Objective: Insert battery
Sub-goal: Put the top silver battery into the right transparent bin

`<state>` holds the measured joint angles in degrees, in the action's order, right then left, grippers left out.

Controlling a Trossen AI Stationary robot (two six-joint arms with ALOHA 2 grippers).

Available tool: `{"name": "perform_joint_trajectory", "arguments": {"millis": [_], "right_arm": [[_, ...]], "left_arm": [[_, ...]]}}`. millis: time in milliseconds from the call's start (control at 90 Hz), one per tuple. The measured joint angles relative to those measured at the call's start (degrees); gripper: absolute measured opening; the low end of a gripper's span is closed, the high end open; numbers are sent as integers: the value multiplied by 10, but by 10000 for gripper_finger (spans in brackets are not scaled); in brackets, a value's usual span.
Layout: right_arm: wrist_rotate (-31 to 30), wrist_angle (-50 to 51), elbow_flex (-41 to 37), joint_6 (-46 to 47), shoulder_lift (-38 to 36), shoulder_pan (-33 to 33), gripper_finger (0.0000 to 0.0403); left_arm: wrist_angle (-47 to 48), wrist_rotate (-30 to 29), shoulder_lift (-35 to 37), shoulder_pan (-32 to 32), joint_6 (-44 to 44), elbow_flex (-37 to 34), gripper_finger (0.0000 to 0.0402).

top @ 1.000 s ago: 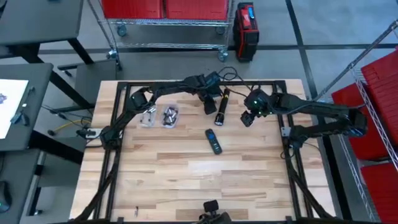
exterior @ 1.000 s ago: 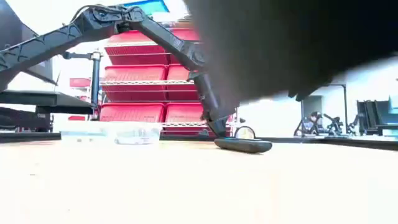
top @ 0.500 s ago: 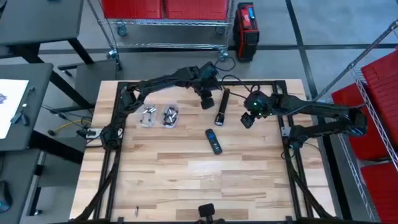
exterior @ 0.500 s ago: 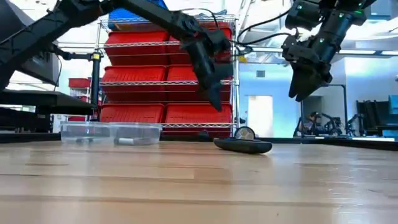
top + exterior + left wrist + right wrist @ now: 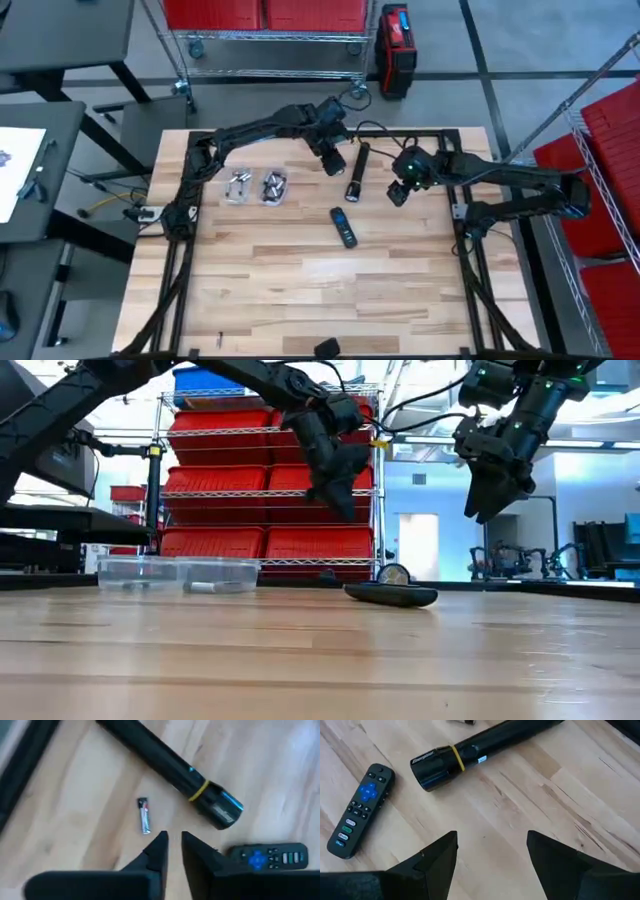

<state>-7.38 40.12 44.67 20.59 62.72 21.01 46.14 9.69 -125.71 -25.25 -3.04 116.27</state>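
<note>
The pale butcher-block wooden counter (image 5: pixel 300 270) carries all items within a black metal frame. The landmark is the long black cylindrical flashlight with a yellow band near its head (image 5: pixel 355 173), which lies flat toward the counter's far edge.

The left gripper (image 5: pixel 334 163) hangs above the counter just beside the flashlight, on the side facing the containers. Its fingers (image 5: pixel 159 851) stand close together with only a narrow gap, holding nothing. The right gripper (image 5: pixel 398 192) hangs on the opposite side of the flashlight, near its head. Its fingers (image 5: pixel 437 857) are spread wide apart and empty.

Two clear plastic rectangular containers (image 5: pixel 255 186) sit side by side, well apart from the flashlight beyond the left gripper; each holds small metallic parts.

A black remote control with a blue directional pad (image 5: pixel 343 226) lies flat near the flashlight's head, toward the counter's centre.

A small silver cylindrical battery with a red-marked end (image 5: pixel 144 815) lies loose on the counter just beside the flashlight's barrel, not touching it and clear of the left gripper's fingers.
</note>
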Motion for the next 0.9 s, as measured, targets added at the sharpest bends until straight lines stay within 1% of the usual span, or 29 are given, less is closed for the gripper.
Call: {"name": "perform_joint_trajectory", "arguments": {"millis": [67, 144, 200, 256, 311, 367, 400, 467, 567, 711, 767, 844, 900], "right_arm": [[0, 4, 0, 4, 0, -1, 232], [0, 9, 0, 4, 0, -6, 232], [0, 19, 0, 5, 0, -8, 232], [1, 20, 0, 5, 0, -10, 232], [1, 26, 0, 6, 0, -13, 232], [1, 28, 0, 6, 0, -16, 232], [1, 32, 0, 6, 0, -17, 232], [1, 34, 0, 9, 0, -18, 232], [1, 33, 0, 10, 0, -19, 232], [1, 33, 0, 10, 0, -19, 232], [1, 33, 0, 10, 0, -19, 232], [1, 34, 0, 14, 0, -19, 232], [1, 31, 0, 23, 0, -19, 232]], "left_arm": [[-12, -8, -23, 8, -4, -1, 90], [-17, -40, -53, 20, -10, 6, 124], [-23, -59, -72, 26, -12, 14, 142], [-29, -87, -85, 29, -18, 21, 151], [-24, -113, -97, 30, -19, 21, 153], [-24, -171, -104, 32, -19, 21, 151], [-23, -187, -106, 32, -11, 21, 149], [-22, -194, -104, 31, 2, 21, 143], [-21, -180, -100, 30, 29, 22, 134], [-12, -169, -103, 41, 126, 21, 128], [-18, -174, -99, 50, 159, 21, 128], [3, -200, -85, 58, 165, 21, 127], [21, -205, -66, 54, 152, 21, 127]]}}
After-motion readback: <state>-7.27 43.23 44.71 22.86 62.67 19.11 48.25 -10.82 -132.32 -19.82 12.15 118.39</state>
